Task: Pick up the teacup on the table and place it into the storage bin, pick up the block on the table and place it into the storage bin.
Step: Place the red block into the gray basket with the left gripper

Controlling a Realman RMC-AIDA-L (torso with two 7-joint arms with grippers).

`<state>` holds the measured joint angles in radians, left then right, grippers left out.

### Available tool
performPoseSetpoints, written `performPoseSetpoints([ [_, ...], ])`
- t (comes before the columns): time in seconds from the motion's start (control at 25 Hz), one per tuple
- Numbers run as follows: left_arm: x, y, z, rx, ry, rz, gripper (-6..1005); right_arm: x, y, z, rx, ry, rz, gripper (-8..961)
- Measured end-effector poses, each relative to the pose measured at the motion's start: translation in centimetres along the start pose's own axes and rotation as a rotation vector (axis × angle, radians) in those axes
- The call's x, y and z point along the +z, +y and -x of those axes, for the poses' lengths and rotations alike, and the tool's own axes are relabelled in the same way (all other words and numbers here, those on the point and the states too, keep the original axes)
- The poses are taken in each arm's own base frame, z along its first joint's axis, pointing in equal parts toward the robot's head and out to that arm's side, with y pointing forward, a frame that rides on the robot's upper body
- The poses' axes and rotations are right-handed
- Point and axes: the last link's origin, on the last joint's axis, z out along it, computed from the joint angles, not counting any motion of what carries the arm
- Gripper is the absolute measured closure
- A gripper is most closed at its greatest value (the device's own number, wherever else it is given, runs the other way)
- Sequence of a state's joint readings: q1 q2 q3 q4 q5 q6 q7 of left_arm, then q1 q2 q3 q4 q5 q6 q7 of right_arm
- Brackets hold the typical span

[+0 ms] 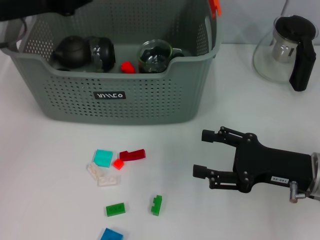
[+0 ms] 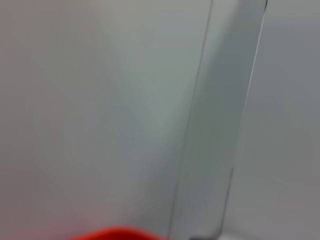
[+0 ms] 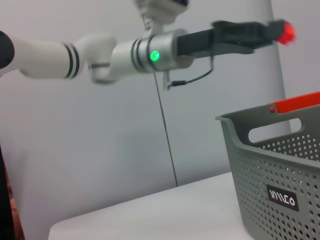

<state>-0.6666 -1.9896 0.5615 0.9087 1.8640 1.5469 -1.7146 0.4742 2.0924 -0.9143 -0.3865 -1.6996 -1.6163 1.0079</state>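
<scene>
The grey perforated storage bin [image 1: 120,95] stands at the back left of the table; its corner [image 3: 280,175] also shows in the right wrist view. Inside it lie two glass teacups [image 1: 102,54] [image 1: 155,56] and a red block [image 1: 128,67]. My left gripper [image 3: 277,31] is raised high above the bin's side, shut on a small red block [image 3: 286,33]. In the head view the left arm's dark end [image 1: 45,6] shows, at the top left. My right gripper [image 1: 201,153] rests low over the table at the right, open and holding nothing.
Loose blocks lie in front of the bin: teal [image 1: 103,158], dark red [image 1: 132,154], small red [image 1: 118,163], clear [image 1: 103,176], two green [image 1: 115,209] [image 1: 157,205], blue [image 1: 111,235]. A black round object [image 1: 71,51] sits in the bin. A glass teapot [image 1: 287,47] stands back right.
</scene>
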Motion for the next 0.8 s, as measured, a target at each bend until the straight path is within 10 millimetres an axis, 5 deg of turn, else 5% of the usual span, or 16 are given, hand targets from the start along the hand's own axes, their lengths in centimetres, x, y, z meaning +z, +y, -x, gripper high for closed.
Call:
performPoseSetpoints([
  [0.24,3.7,0.1,-1.6,0.120,-0.271,-0.111,799,0.2,-0.1,0.2,-0.007,-0.001,0.006,43],
  [0.44,7.6,-0.1,0.3,0.263,-0.474,-0.264,787,0.1,-0.1,0.2,-0.005,-0.002,0.002,43],
  [0.64,9.6,-0.3,2.1,0.305,-0.556,-0.367,776,0.2,-0.1,0.2,-0.005,-0.006,0.001,43],
  [0.8,9.9,0.0,1.6,0.299,-0.519,-0.388,766,0.2,-0.2,0.3,-0.006,-0.006,0.001,43],
])
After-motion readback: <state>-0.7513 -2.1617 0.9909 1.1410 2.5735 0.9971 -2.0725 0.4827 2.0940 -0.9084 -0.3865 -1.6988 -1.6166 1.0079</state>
